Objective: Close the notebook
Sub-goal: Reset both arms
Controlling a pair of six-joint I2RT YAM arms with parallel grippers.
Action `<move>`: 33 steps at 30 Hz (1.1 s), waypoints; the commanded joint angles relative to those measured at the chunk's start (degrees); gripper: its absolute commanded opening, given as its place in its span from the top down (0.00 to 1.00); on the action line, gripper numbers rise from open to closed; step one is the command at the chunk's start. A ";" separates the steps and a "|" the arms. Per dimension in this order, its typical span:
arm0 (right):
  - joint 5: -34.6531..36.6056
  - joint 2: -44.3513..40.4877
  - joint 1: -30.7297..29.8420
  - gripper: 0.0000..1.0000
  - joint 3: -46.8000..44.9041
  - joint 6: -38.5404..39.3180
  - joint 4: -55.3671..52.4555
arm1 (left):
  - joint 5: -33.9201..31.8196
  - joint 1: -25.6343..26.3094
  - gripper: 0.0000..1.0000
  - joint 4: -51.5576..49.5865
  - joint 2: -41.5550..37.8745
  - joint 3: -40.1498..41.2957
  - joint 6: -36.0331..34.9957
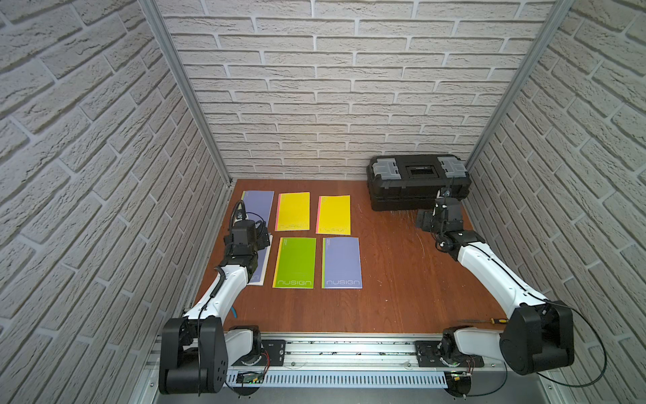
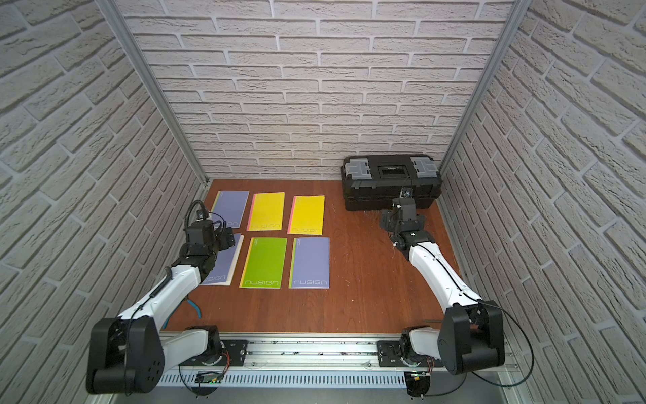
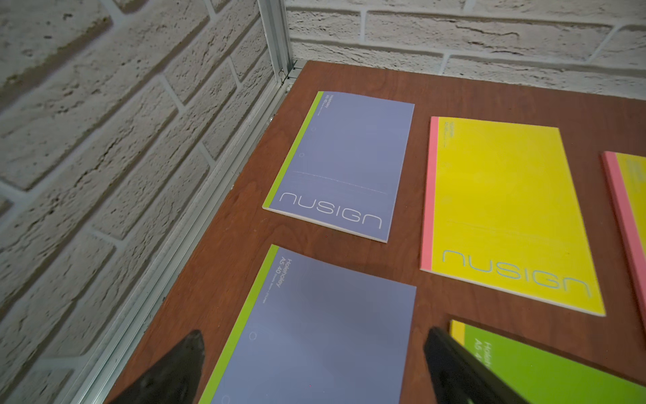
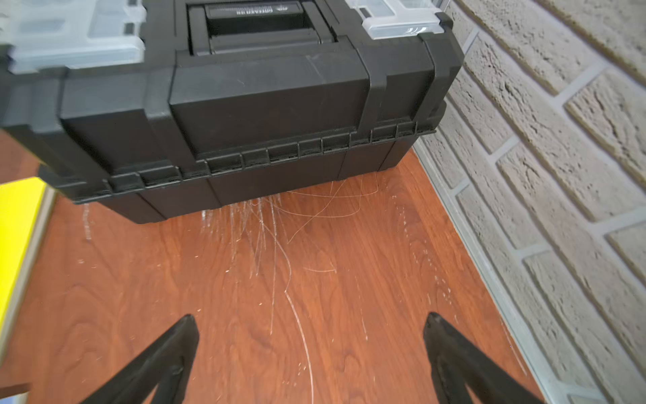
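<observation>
**Work cell, seen from its open front.** The table (image 1: 384, 297) is a red-brown wood-grain board. It is closed in on three sides by walls (image 1: 332, 87) faced in pale brick pattern, with aluminium posts (image 1: 181, 87) at the two rear corners. A metal rail (image 1: 349, 349) along the near edge carries both arm bases.

Six notebooks lie flat in two rows of three on the left half of the board.
- **Rear row:** a far lavender notebook (image 1: 260, 204), a yellow notebook (image 1: 293, 211) and a second yellow notebook (image 1: 334, 214).
- **Near row:** the near-left lavender notebook (image 2: 225, 266), a green notebook (image 1: 294, 262) and a right lavender notebook (image 1: 342, 262).

The near-left lavender notebook lies with its cover facing up. In a top view, a strip of white pages shows along its right edge. The left gripper (image 3: 314, 334) hangs over its far end, jaws wide apart, holding nothing.

A black toolbox (image 1: 416, 182), lid down, stands in the rear right corner against the back wall. The right gripper (image 4: 311, 318) hovers over bare board just before it, jaws wide apart and empty. Fine pale scratches (image 4: 272, 238) fan out on the board in front of the toolbox. A screwdriver (image 1: 496, 320) lies by the near right edge.
</observation>
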State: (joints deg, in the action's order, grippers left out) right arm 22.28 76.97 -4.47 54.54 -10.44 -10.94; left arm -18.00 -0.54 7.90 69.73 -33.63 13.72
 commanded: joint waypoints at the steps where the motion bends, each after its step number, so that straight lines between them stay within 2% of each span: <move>1: 1.43 3.84 0.67 0.01 -0.31 2.10 3.92 | 0.25 -0.81 0.02 15.07 3.23 2.48 -2.30; 5: -2.42 6.65 1.13 0.01 -1.81 2.86 7.43 | 0.92 -0.96 0.02 22.63 6.84 5.41 -4.28; 9: -2.70 5.73 1.29 0.01 -5.89 5.41 14.04 | 3.57 -1.21 0.02 29.52 8.73 8.65 -6.14; 17: -4.22 2.58 1.56 0.01 -19.51 10.99 36.86 | 7.78 -2.26 0.02 42.18 11.54 13.91 -7.13; 21: -3.79 3.52 1.65 0.01 -20.35 9.35 36.76 | 9.19 -2.59 0.02 48.48 15.37 15.52 -7.35; 25: -6.19 5.17 1.68 0.01 -24.75 10.14 44.28 | 11.28 -2.56 0.02 52.02 17.92 16.35 -8.19; 27: -8.14 6.59 1.70 0.01 -28.59 10.70 52.18 | 12.55 -2.45 0.02 54.77 20.83 16.22 -8.84; 31: -10.35 12.95 1.95 0.01 -35.73 11.35 71.25 | 14.12 -2.36 0.02 51.87 20.71 14.84 -9.60; 33: -9.72 11.59 2.21 0.01 -36.17 10.68 69.93 | 14.49 -2.36 0.02 49.46 20.33 13.94 -9.78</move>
State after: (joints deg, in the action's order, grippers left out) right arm 13.72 89.38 -2.92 19.25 -0.01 47.03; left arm -5.41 -2.63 54.02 90.19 -18.20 5.93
